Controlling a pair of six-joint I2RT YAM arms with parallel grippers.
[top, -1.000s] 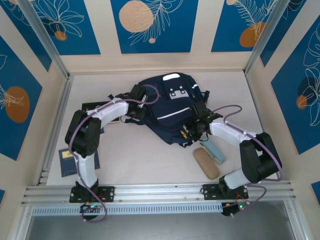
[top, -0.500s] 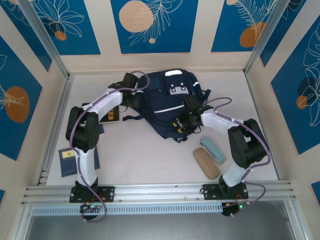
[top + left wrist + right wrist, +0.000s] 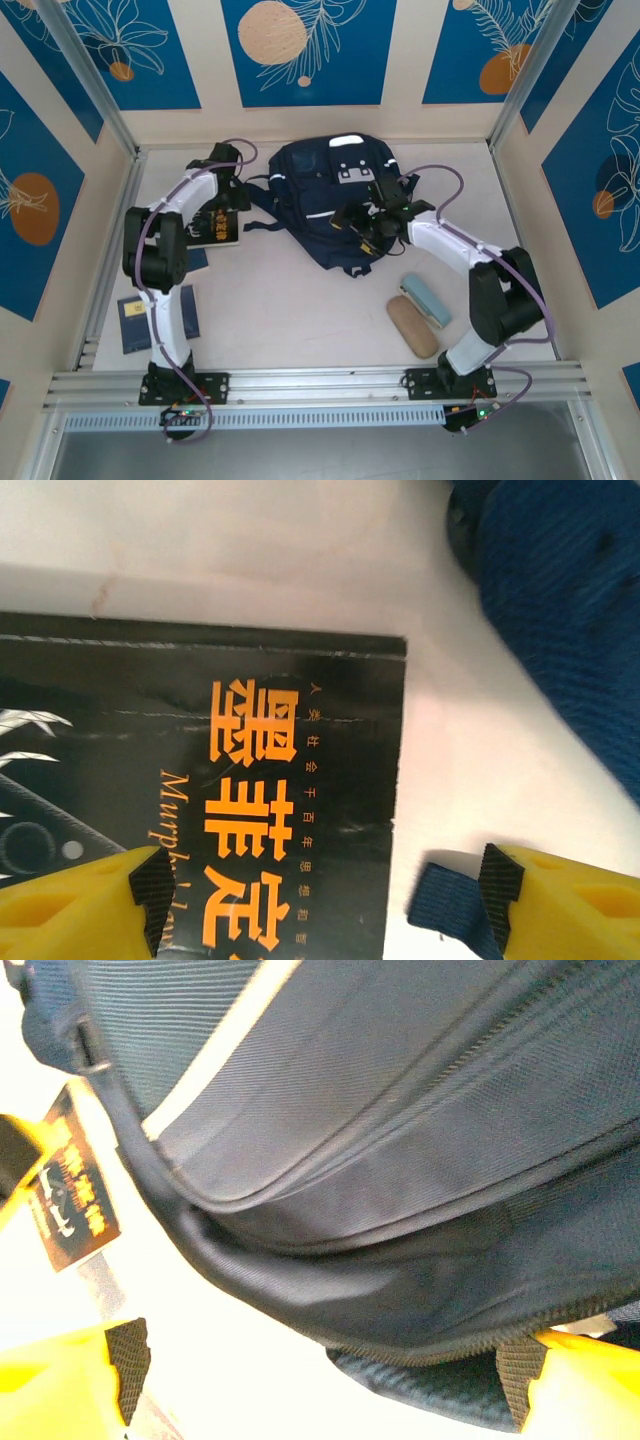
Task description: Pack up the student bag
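Left gripper (image 3: 320, 880), jaws apart, hovers over a black book (image 3: 200, 780), apparently lining up a grasp. Right gripper (image 3: 322, 1365), jaws wide, straddles the edge of the student bag (image 3: 320, 190), which lies flat toward the table's (image 3: 300, 320) far side, likely to open it.

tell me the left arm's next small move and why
Probably lower the left gripper straight down and close on the black book with orange lettering. Its jaws stand open astride the book's edge, one over the cover, the other over bare table beside a blue strap end, and the book lies outside the navy-blue fabric backpack.
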